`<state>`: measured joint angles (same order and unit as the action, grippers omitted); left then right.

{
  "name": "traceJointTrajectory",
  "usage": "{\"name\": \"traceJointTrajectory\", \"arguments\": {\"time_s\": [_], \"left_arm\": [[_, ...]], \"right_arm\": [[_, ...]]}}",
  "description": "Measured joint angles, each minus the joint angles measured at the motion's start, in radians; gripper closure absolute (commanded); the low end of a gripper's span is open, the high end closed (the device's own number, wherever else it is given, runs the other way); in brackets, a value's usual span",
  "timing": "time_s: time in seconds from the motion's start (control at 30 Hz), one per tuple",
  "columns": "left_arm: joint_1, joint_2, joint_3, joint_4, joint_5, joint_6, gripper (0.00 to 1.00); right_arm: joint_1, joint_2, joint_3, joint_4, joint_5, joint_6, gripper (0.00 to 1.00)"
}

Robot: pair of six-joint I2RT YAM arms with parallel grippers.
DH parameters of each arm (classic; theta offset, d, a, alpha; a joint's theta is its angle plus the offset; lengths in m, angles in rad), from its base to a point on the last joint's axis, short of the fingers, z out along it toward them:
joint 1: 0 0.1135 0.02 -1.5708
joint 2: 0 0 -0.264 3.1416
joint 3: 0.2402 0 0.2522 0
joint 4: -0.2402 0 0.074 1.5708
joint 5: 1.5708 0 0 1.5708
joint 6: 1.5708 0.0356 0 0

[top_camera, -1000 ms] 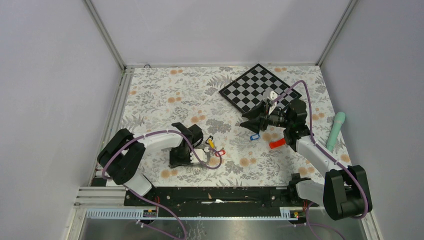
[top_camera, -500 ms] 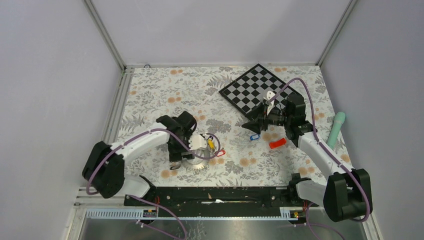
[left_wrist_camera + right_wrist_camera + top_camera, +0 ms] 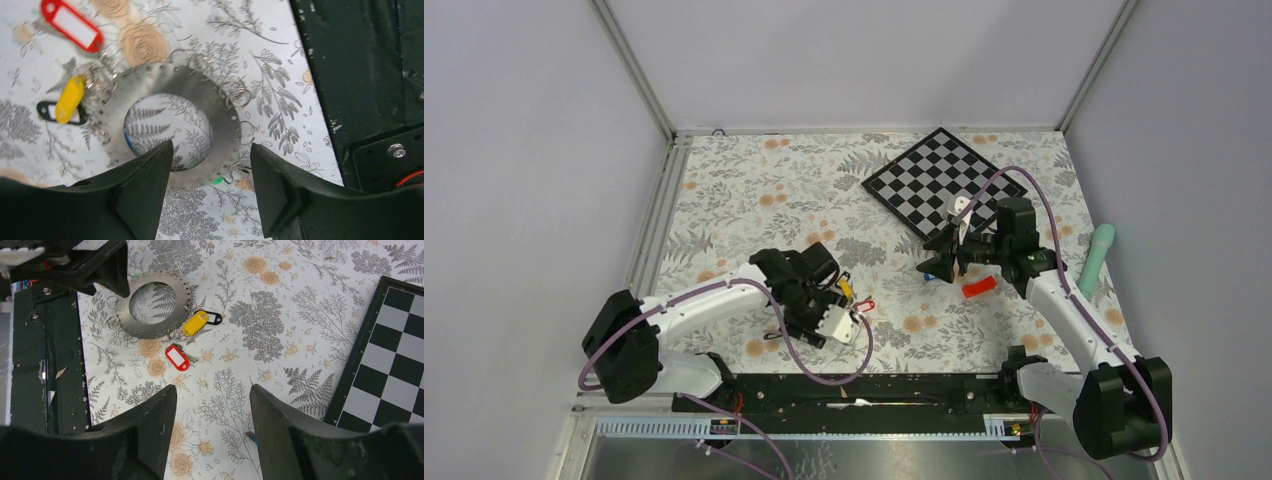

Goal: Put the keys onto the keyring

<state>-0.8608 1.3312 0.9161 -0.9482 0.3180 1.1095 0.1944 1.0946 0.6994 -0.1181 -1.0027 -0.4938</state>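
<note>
The keyring (image 3: 220,115) is a grey flat ring lying on the flowered cloth, also seen in the right wrist view as the keyring (image 3: 150,330). Small wire loops fringe its rim. A yellow-tagged key (image 3: 69,97) and a black-tagged key (image 3: 46,111) lie at its edge, with a red-tagged key (image 3: 72,25) farther off. A green sliver (image 3: 216,180) peeks from under the rim. My left gripper (image 3: 211,150) hovers open over the ring's near rim, holding nothing. My right gripper (image 3: 212,390) is open over bare cloth; a blue-tagged key (image 3: 932,275) lies by its fingers.
The black-and-white chequered board (image 3: 939,180) lies at the back right. A red oblong block (image 3: 979,287) sits under the right arm, and a teal stick (image 3: 1096,260) lies by the right wall. The black base rail (image 3: 360,75) runs just beside the keyring.
My left gripper has gone from almost shut to open and shifted over the keyring's near side. The right gripper has drifted slightly rightward and stays open.
</note>
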Motion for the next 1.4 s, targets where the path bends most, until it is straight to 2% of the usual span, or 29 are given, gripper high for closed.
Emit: {"name": "traceJointTrajectory", "arguments": {"time_s": [0.13, 0.3, 0.43, 0.73, 0.93, 1.1, 1.3, 1.4], "left_arm": [[-0.045, 0.002, -0.032, 0.019, -0.009, 0.029, 0.36], [-0.045, 0.002, -0.035, 0.071, -0.030, 0.049, 0.33], [-0.045, 0.017, -0.028, 0.101, -0.045, 0.060, 0.33], [-0.045, 0.168, 0.049, 0.226, -0.022, -0.040, 0.52], [-0.046, 0.274, 0.097, 0.286, 0.002, -0.098, 0.55], [-0.061, 0.306, 0.097, 0.303, 0.008, -0.134, 0.63], [-0.067, 0.348, 0.098, 0.323, -0.003, -0.171, 0.78], [-0.067, 0.358, 0.099, 0.328, -0.018, -0.190, 0.80]], "right_arm": [[-0.013, -0.012, 0.001, -0.023, 0.011, -0.011, 0.36], [-0.027, -0.012, 0.001, -0.042, 0.014, -0.028, 0.34], [-0.032, -0.012, 0.008, -0.080, 0.014, -0.050, 0.34], [-0.039, -0.006, 0.043, -0.145, 0.024, -0.106, 0.34], [-0.039, 0.019, 0.044, -0.170, 0.026, -0.128, 0.34], [-0.040, 0.023, 0.045, -0.191, 0.027, -0.142, 0.34], [-0.040, 0.023, 0.050, -0.195, 0.026, -0.148, 0.34], [-0.040, 0.023, 0.050, -0.196, 0.026, -0.149, 0.34]]}}
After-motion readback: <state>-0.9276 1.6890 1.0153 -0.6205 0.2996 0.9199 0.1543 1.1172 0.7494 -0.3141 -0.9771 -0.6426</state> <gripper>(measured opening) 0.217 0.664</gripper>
